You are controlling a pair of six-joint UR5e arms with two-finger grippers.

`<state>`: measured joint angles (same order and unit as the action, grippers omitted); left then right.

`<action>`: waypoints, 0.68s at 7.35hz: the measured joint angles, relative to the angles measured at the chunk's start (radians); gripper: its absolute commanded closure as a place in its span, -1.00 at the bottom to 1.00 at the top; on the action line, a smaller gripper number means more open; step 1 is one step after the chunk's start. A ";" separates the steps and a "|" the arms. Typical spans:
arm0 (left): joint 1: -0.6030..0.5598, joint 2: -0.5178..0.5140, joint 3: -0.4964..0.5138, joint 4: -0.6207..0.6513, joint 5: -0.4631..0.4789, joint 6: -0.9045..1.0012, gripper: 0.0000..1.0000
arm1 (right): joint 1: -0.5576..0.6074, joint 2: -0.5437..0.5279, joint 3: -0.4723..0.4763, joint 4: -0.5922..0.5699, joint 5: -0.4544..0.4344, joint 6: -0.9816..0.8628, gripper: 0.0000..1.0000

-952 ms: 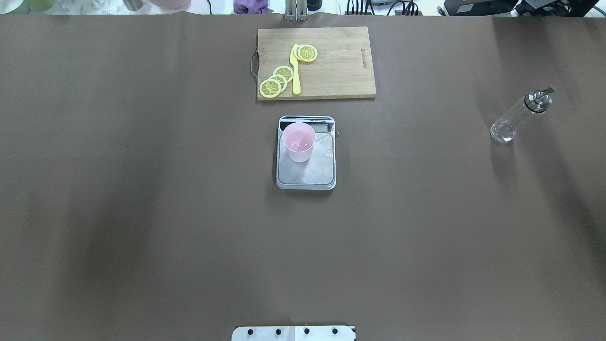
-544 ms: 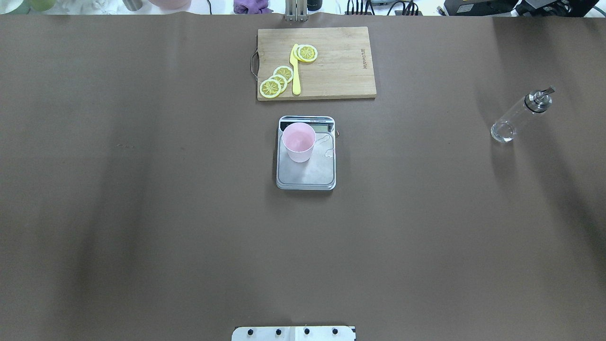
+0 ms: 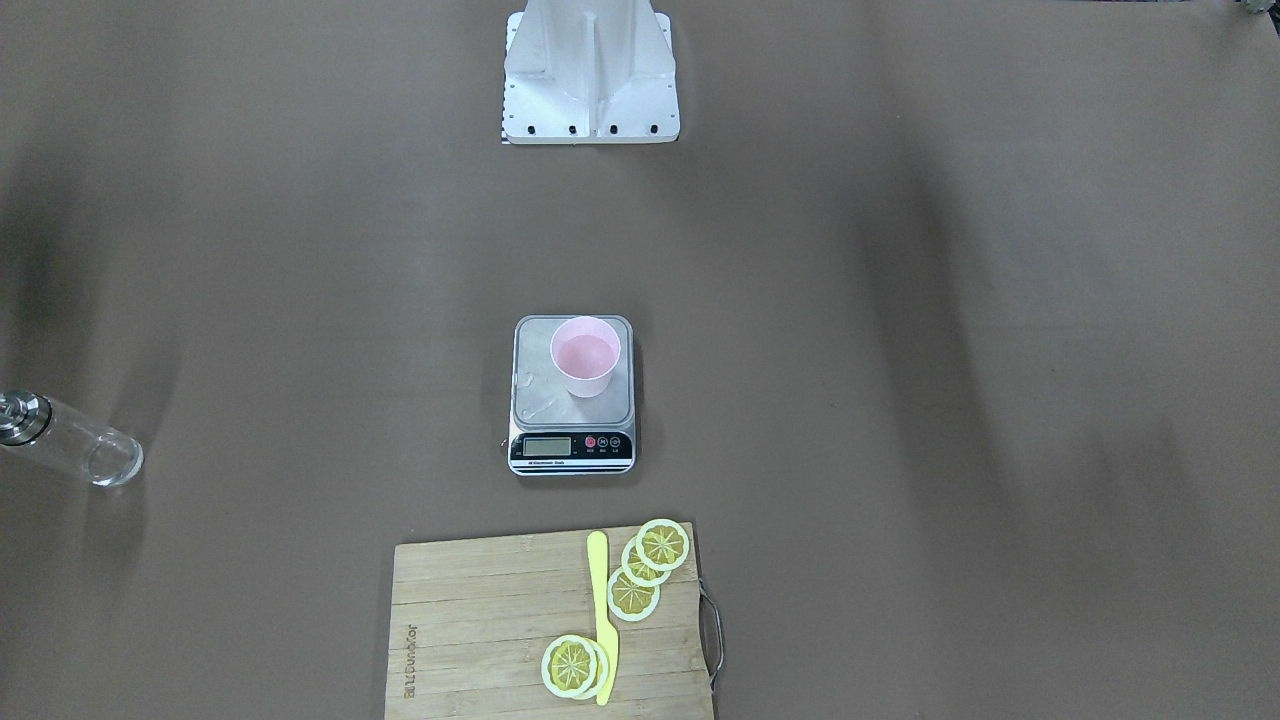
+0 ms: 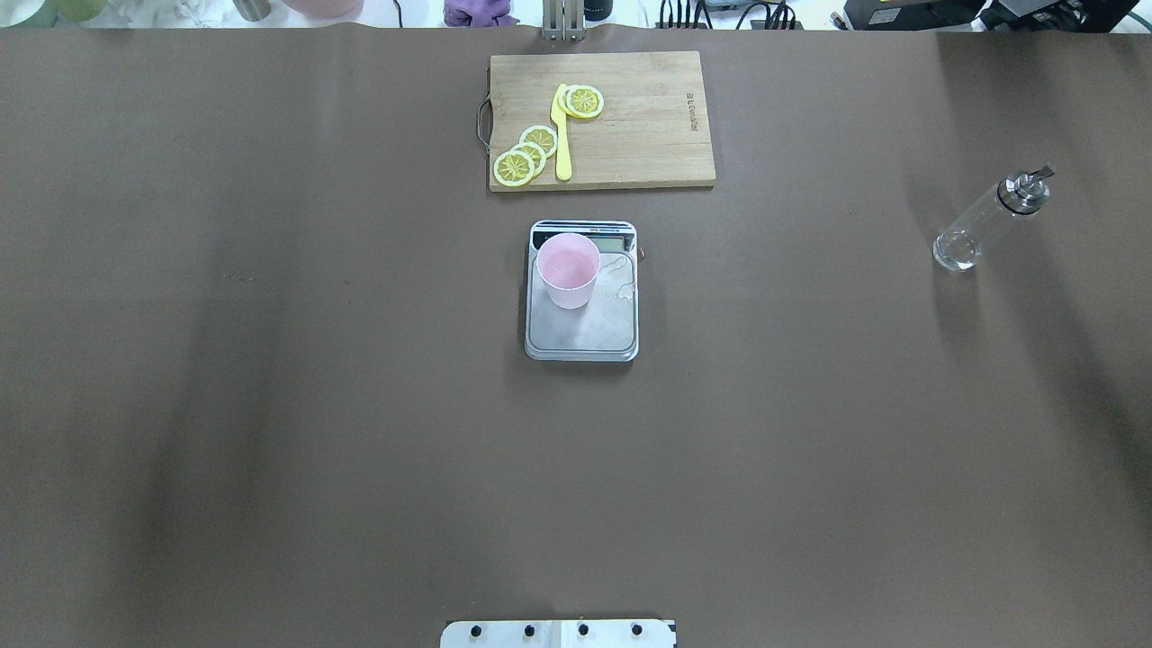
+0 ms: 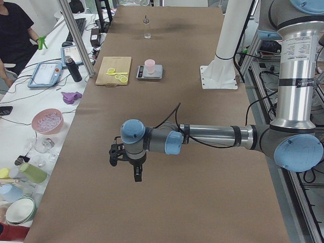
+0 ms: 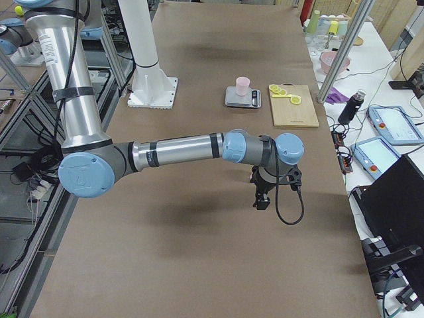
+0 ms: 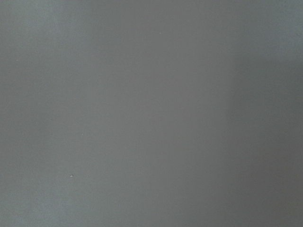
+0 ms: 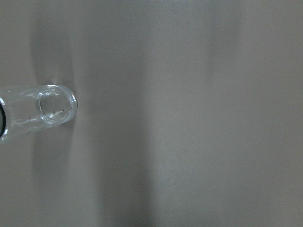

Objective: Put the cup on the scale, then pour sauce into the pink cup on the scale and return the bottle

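Your cup (image 4: 568, 268) sits mid-frame on the scale (image 4: 585, 337) for weighing, with the bottle (image 4: 976, 225) parked far right, and I can't tell whether the left gripper (image 5: 126, 164) or right gripper (image 6: 262, 199) is open.

There is one small pale pink tapered plastic cup (image 4: 568, 270), one flat rectangular kitchen scale with a silver steel platform (image 4: 585, 333), one small clear glass bottle with a silver metal cap (image 4: 981, 223), one rectangular wooden cutting board (image 4: 648, 126), one yellow plastic knife (image 4: 562, 144) and five round yellow lemon slices (image 4: 514, 167). Two silver-and-blue robot arms show: the left arm (image 5: 212, 136) and the right arm (image 6: 179, 149).
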<state>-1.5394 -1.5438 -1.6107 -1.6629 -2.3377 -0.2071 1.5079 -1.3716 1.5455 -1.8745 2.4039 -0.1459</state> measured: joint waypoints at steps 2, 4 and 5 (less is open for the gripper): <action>0.001 0.000 0.000 0.000 0.000 0.000 -0.96 | 0.000 -0.006 -0.002 0.000 0.000 0.000 -1.00; 0.001 0.000 0.000 0.000 0.000 0.000 -0.96 | 0.005 -0.020 -0.002 0.000 0.001 0.001 -1.00; 0.001 -0.001 0.000 0.000 0.000 0.000 -0.96 | 0.014 -0.031 -0.002 0.000 0.003 0.002 -1.00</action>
<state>-1.5386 -1.5445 -1.6107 -1.6628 -2.3379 -0.2071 1.5215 -1.4030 1.5433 -1.8745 2.4067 -0.1434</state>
